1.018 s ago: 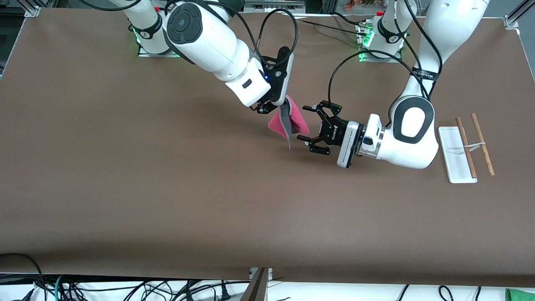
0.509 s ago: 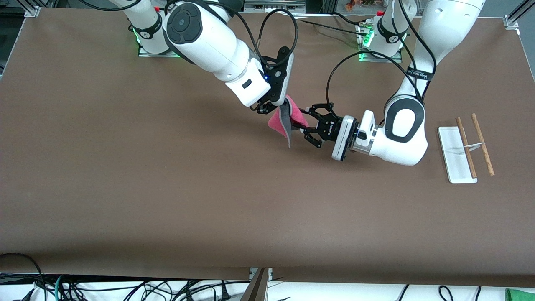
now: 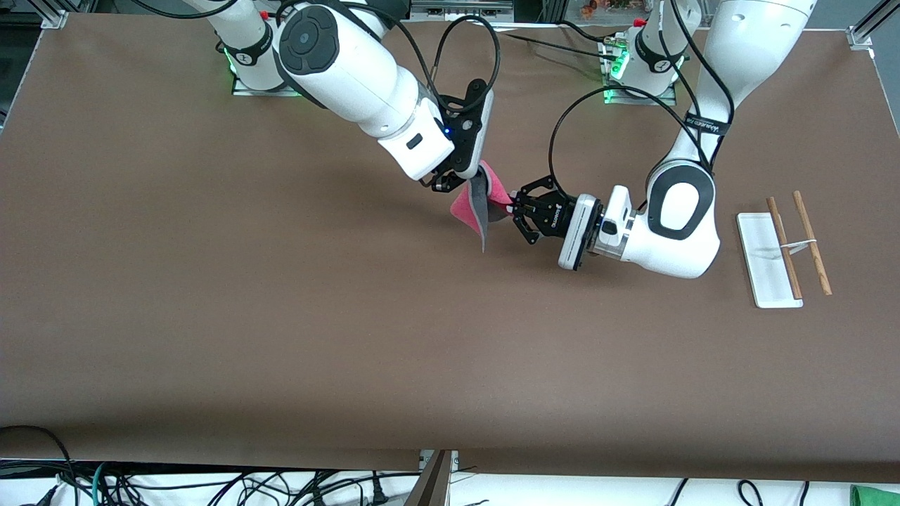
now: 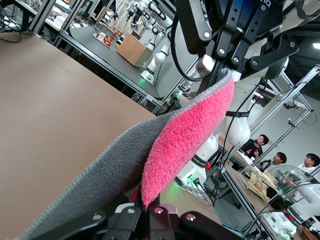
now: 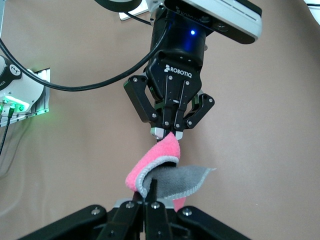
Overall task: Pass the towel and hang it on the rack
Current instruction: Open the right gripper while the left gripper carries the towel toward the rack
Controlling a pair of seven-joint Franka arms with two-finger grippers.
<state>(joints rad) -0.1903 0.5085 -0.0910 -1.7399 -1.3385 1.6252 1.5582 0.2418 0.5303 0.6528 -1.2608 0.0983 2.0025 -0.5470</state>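
The towel (image 3: 467, 207), pink on one face and grey on the other, hangs in the air over the middle of the table between both grippers. My right gripper (image 3: 450, 184) comes down from above and is shut on its upper edge; in the right wrist view the gripper (image 5: 149, 197) pinches the grey fold (image 5: 170, 182). My left gripper (image 3: 512, 206) reaches in level and is shut on the towel's pink edge, as the left wrist view (image 4: 149, 210) shows with the towel (image 4: 190, 130) rising from it. The rack (image 3: 770, 260), with two wooden rods (image 3: 784, 246), stands at the left arm's end.
The brown table (image 3: 281, 316) spreads all around. A bright green cloth scrap (image 3: 875, 494) and loose cables (image 3: 211, 485) lie off the table's edge nearest the front camera. Both arm bases (image 3: 633, 70) stand along the edge farthest from it.
My left gripper has moved in toward the towel and closed its open fingers on the pink edge. My right gripper has kept its hold and stayed in place.
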